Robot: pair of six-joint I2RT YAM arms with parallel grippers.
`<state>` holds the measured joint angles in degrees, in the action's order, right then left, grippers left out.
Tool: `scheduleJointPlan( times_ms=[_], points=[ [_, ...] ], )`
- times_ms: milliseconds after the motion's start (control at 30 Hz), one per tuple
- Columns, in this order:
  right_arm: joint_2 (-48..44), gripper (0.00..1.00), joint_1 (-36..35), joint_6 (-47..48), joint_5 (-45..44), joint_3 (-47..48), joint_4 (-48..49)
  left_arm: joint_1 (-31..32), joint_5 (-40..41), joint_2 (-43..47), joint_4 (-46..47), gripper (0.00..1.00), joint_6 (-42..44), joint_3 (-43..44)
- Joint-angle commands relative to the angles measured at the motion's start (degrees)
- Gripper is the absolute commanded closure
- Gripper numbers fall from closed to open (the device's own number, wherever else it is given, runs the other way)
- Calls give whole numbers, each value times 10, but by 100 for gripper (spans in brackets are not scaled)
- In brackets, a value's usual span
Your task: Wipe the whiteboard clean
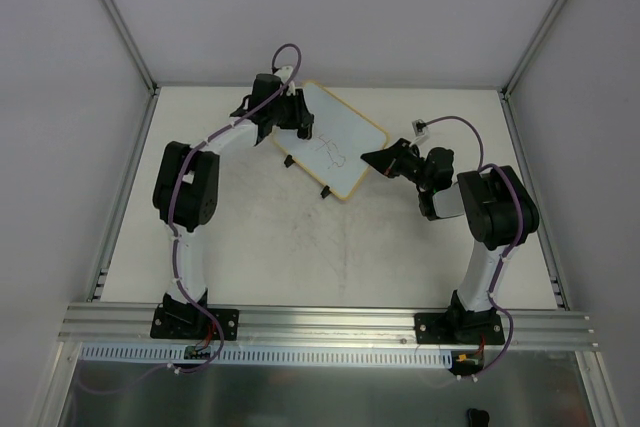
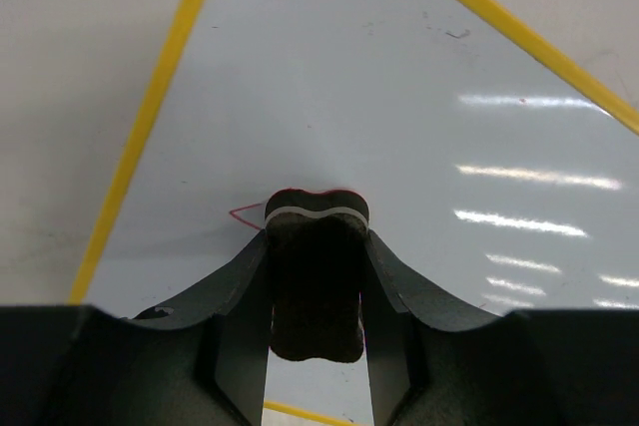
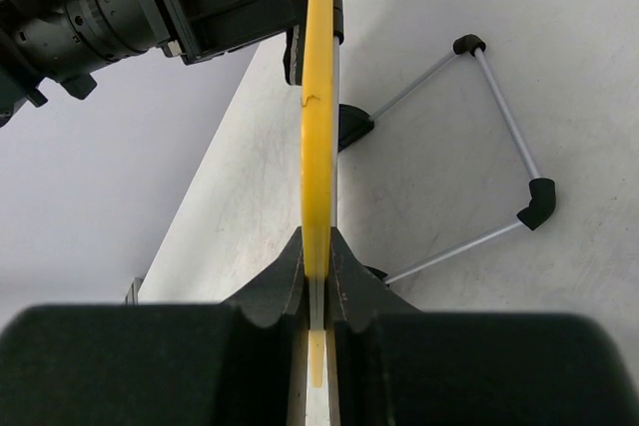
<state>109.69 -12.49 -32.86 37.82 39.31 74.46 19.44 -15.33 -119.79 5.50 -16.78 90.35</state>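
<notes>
The whiteboard (image 1: 345, 142) stands tilted at the back middle of the table, with a yellow-tan frame and a faint scribble (image 1: 333, 152) on its white face. My left gripper (image 1: 290, 112) is at its far-left corner, shut on a small black eraser (image 2: 318, 276). The eraser's felt end presses on the white surface (image 2: 399, 97), beside a red line (image 2: 245, 216). My right gripper (image 1: 375, 159) is shut on the board's right edge. In the right wrist view the yellow frame (image 3: 318, 97) runs edge-on between the shut jaws of that gripper (image 3: 318, 236).
The board's wire stand (image 3: 499, 147) with black feet (image 1: 325, 192) rests on the table behind it. A small white connector (image 1: 420, 128) with a purple cable is part of my right arm. White walls and aluminium rails (image 1: 330, 322) enclose the table.
</notes>
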Motion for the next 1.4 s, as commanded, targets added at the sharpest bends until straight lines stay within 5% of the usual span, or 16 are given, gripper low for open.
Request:
scheduleJointPlan(
  times_ms=[0,367,700,1367],
  points=[
    [-4,100,-12,25,24,10,133,-28,76,-28,-18,100,-24,-2],
    [-6,100,-12,25,26,9,133,-52,60,-58,-12,100,-47,33],
    [-4,100,-12,27,25,13,133,-44,7,-2,72,100,-90,-92],
    [0,100,-14,25,30,20,133,95,1,15,84,100,-56,-109]
  ],
)
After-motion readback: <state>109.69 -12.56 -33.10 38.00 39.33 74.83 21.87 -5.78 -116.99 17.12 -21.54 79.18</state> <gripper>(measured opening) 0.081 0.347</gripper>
